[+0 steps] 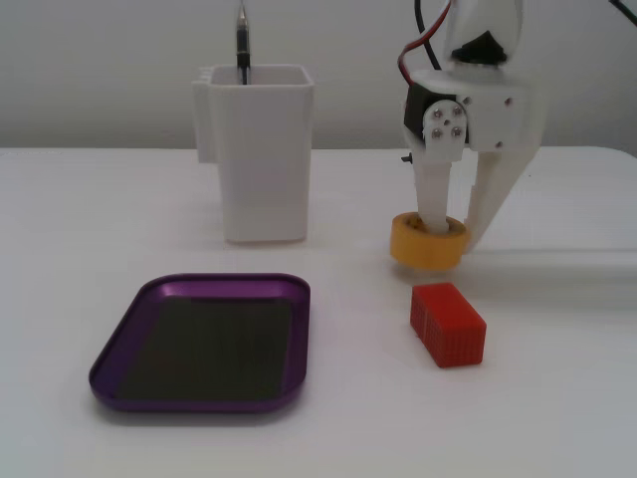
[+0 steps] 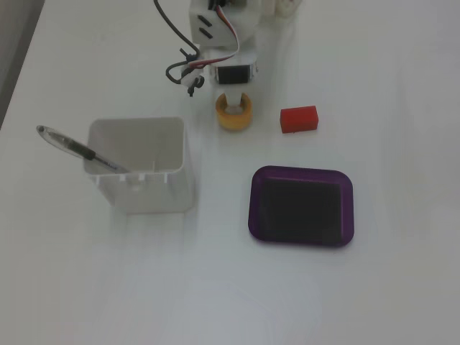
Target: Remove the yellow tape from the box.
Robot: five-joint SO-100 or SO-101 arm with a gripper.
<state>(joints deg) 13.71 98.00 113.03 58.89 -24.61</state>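
Observation:
The yellow tape point(image 1: 423, 249) sits on the white table to the right of the box, not in it; it also shows in the other fixed view point(image 2: 233, 123). My gripper point(image 1: 453, 231) reaches down onto it, with one finger in the hollow core and the other outside the ring, pinching the wall. From above, the gripper point(image 2: 233, 98) is at the far side of the roll. The box, a shallow purple tray point(image 1: 115, 349), lies at the front left with nothing in it; it also shows from above point(image 2: 302, 171).
A small red block point(image 1: 448, 324) lies just in front of the tape, also seen from above point(image 2: 298, 119). A tall white square container point(image 1: 264, 159) with a pen point(image 1: 241, 40) stands behind the tray; in the view from above the container point(image 2: 144, 183) holds the pen point(image 2: 79, 147).

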